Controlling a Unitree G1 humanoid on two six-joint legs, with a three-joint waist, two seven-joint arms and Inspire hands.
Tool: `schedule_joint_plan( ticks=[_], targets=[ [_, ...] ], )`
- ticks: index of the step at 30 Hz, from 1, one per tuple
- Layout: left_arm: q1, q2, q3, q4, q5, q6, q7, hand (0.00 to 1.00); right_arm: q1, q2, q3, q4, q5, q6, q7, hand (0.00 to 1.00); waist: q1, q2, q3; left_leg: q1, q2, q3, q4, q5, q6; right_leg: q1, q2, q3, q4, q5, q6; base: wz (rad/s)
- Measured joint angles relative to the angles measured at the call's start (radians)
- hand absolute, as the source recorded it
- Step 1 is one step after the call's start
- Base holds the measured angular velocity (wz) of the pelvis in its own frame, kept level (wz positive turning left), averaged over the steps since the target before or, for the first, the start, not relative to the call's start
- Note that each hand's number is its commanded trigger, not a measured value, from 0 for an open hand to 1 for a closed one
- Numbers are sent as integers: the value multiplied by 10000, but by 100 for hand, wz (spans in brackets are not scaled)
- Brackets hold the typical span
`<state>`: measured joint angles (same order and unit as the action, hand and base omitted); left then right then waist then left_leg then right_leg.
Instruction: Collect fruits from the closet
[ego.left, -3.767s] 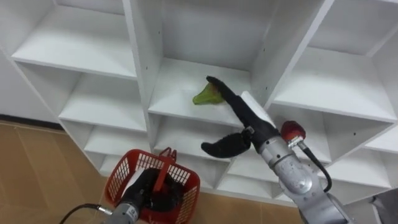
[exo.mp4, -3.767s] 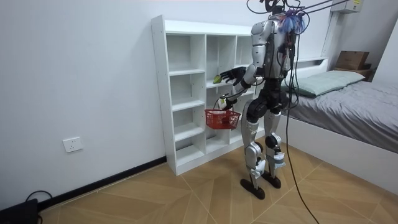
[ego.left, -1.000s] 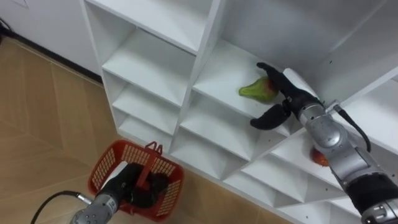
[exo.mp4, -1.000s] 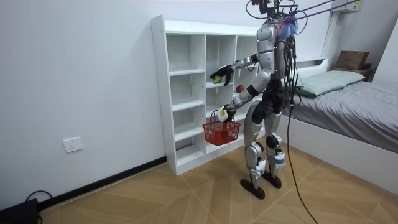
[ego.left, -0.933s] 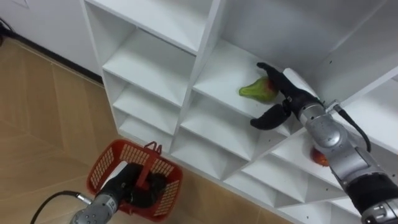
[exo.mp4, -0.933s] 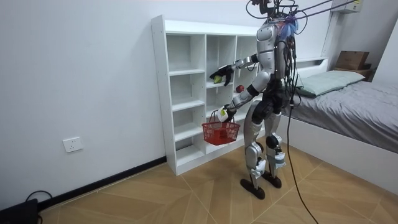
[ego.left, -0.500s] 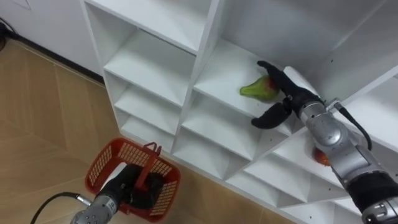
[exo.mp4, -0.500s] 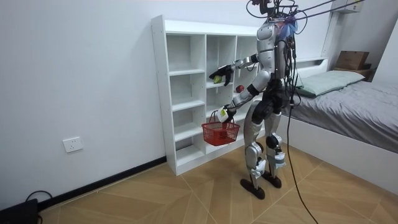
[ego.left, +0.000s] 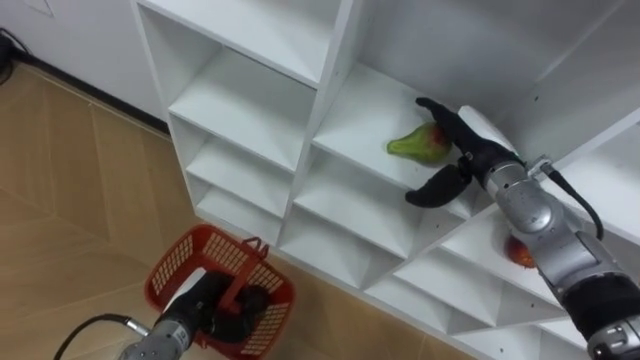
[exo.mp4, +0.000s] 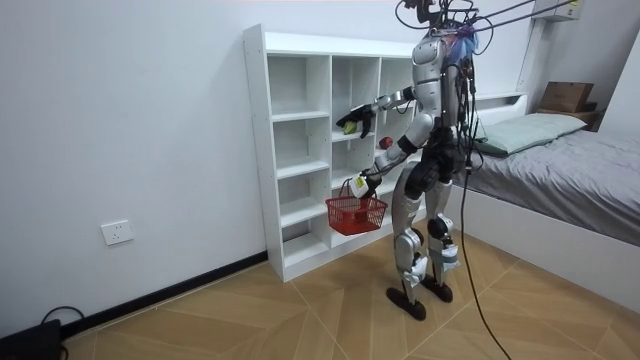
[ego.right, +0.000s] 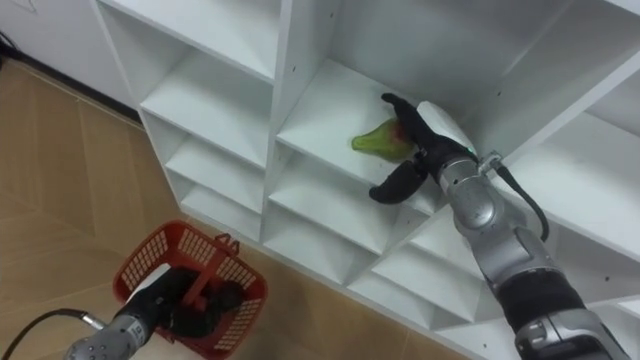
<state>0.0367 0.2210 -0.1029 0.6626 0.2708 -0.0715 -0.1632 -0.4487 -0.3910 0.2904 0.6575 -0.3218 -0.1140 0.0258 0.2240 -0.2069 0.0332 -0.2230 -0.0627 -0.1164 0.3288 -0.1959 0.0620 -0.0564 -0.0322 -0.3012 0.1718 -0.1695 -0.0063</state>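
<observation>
**Right hand at the pear, basket hanging low on the left**

You're standing upright in front of the white closet (ego.left: 335, 70), facing its open compartments, with the bed (exo.mp4: 560, 140) behind you at the room view's right.

Look at your right hand (ego.left: 465, 160): it reaches into a middle compartment, just where the pear (ego.left: 413, 146) lies on the shelf. The pear is green with a red blush, lying on its side with the narrow end pointing to your left.

Your fingers (ego.left: 438, 112) run straight out along the far side of the fruit, right against it. The thumb (ego.left: 430, 190) is spread wide on the near side, out over the shelf's front edge and apart from the pear. So the hand is spread, not closed; the pear rests on the shelf between fingers and thumb.

Lower down and to the right, a red fruit (ego.left: 520, 252) peeks out from behind your right forearm, in a compartment one level lower. Most of it is hidden, so what kind it is you can't tell.

Down at the lower left, your left hand (ego.left: 210, 310) is wrapped round the handle (ego.left: 238, 283) of the red basket (ego.left: 170, 265). The basket hangs over the wooden floor (ego.left: 60, 210), in front of the closet's bottom compartments. In the room view it hangs at about knee height, close to the closet's front. What lies inside it is hard to make out behind the dark hand.
</observation>
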Motion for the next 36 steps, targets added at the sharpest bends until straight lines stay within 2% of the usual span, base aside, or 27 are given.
schedule_joint_plan(
  ticks=[2,4,6,10,12,16,24,36],
  targets=[
    [-1,0,0,15,-5,0,0,100,0,0,0,0,0,3,0,46,-1,0,0,0,0,0,0,0,0,0,1,-1,0,0,0,0],
    [0,-2,-1,38,-7,0,0,100,-2,0,0,0,2,4,0,65,-1,-2,0,-1,0,0,-1,0,0,0,0,-2,0,0,0,0],
    [-1,-1,-1,38,-8,0,0,100,-1,0,17,0,1,10,9,77,-4,-2,0,-1,0,0,-1,0,0,0,0,-2,0,0,0,0],
    [-14,8,-5,39,-11,0,1,100,-10,-132,189,-46,-8,-288,37,83,-83,-38,-24,13,3,9,15,1,-2,24,0,-1,4,1,-1,0],
    [-19,-11,-6,39,-27,-1,0,100,-47,-136,189,-36,5,-242,18,89,-63,-37,-24,12,1,10,21,6,-7,29,-1,-2,12,3,-4,0],
    [-4,22,-3,42,-29,0,0,100,-46,-136,236,-35,32,-267,69,94,-56,-37,-23,12,8,7,19,18,-15,29,2,-5,61,6,-10,0],
    [-2,3,-2,39,-36,0,-4,100,-46,-135,205,-21,76,-165,70,93,-35,-69,-4,38,12,-1,11,39,-12,20,-6,-2,135,6,-10,0],
    [-2,4,-5,39,-49,-1,-5,100,-47,-161,201,-24,112,-168,-16,96,-32,-67,1,37,13,-7,52,39,-12,14,-6,-2,133,6,-9,0]
  ],
)
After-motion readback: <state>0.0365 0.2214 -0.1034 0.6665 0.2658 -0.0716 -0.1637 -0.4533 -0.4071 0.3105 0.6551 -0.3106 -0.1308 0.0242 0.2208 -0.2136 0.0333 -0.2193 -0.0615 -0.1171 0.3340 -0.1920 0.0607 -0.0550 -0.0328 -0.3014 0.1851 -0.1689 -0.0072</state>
